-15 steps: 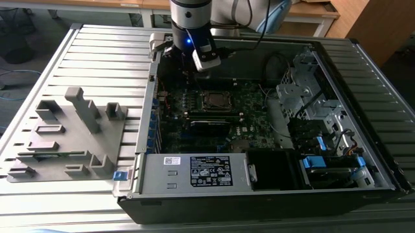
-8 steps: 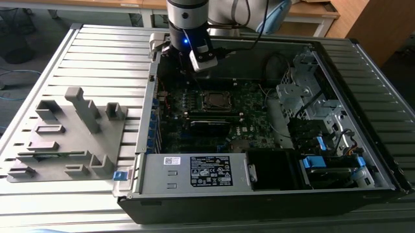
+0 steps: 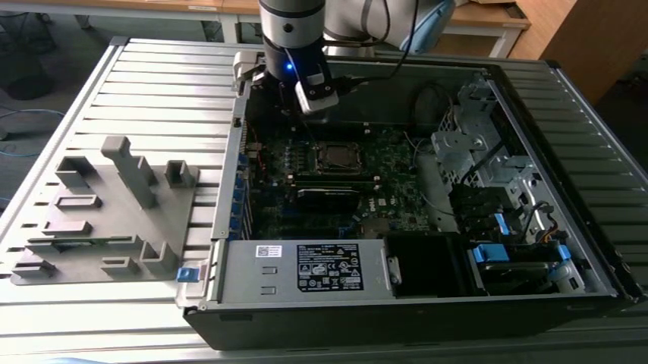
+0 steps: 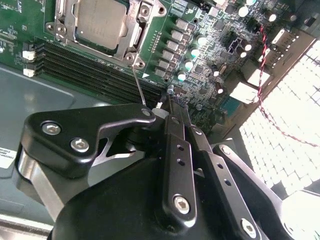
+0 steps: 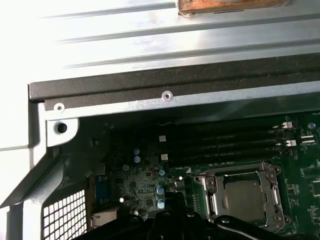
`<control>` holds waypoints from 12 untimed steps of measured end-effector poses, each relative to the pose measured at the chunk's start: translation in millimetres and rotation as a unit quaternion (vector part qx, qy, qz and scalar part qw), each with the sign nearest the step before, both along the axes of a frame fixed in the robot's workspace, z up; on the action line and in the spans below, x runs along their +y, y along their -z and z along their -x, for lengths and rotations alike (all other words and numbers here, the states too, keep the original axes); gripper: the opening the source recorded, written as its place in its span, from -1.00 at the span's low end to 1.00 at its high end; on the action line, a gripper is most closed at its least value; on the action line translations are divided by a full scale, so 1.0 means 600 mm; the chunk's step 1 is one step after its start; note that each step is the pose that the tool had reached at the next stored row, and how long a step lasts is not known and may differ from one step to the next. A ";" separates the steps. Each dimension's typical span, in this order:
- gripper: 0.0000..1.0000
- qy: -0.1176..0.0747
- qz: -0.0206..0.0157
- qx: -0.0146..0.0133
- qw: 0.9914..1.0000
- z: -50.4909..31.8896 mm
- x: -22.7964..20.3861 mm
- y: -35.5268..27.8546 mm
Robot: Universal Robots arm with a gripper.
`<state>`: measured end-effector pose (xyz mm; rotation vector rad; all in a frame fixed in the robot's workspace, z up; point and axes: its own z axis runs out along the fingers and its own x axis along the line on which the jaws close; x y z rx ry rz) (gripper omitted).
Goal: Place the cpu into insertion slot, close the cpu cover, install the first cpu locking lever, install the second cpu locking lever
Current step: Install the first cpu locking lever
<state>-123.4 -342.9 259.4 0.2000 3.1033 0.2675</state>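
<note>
Exterior view high; both wrist views near cpu (image 4: 102, 22) (image 5: 245, 200).

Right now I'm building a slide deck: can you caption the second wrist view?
End effector hovering above the motherboard, near the cpu seated beneath its cpu cover.

In the second wrist view the cpu (image 4: 102, 22) is cut off by the picture's edge and the gripper (image 4: 170, 94) hides one end of the lever (image 4: 138, 82), while in the exterior view the slot (image 3: 338, 157) is too small to tell its contents.
</note>
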 end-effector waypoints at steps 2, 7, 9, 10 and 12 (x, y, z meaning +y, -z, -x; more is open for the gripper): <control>-0.79 0.000 0.000 0.000 1.000 0.001 0.0000 0.002; -0.79 0.000 0.000 0.000 1.000 0.005 0.0000 0.008; -0.79 0.000 -0.005 0.000 1.000 0.005 0.0001 0.009; -0.79 0.000 -0.009 0.000 1.000 0.005 0.0002 0.009; -0.79 0.000 -0.022 0.000 1.000 0.005 0.0002 0.009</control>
